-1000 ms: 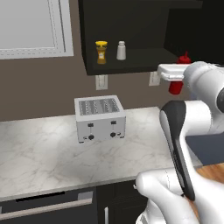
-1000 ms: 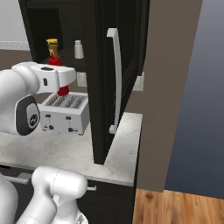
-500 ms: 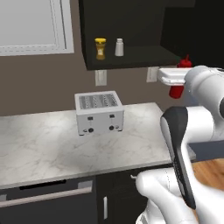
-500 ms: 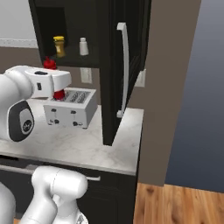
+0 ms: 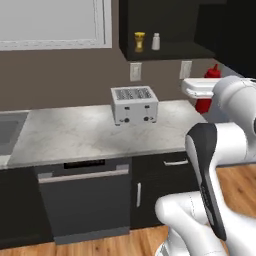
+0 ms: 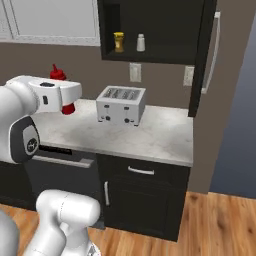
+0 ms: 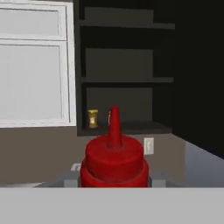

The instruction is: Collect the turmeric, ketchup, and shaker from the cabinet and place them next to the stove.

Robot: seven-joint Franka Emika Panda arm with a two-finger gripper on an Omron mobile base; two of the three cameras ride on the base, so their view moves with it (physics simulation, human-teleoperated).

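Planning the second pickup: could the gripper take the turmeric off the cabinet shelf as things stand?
Probably not. The gripper is occupied holding the ketchup and sits well away from the cabinet. The turmeric itself stands unobstructed at the shelf front beside the shaker.

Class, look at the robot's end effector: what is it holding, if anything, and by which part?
The end effector holds the ketchup upright, gripped around its body below the nozzle.
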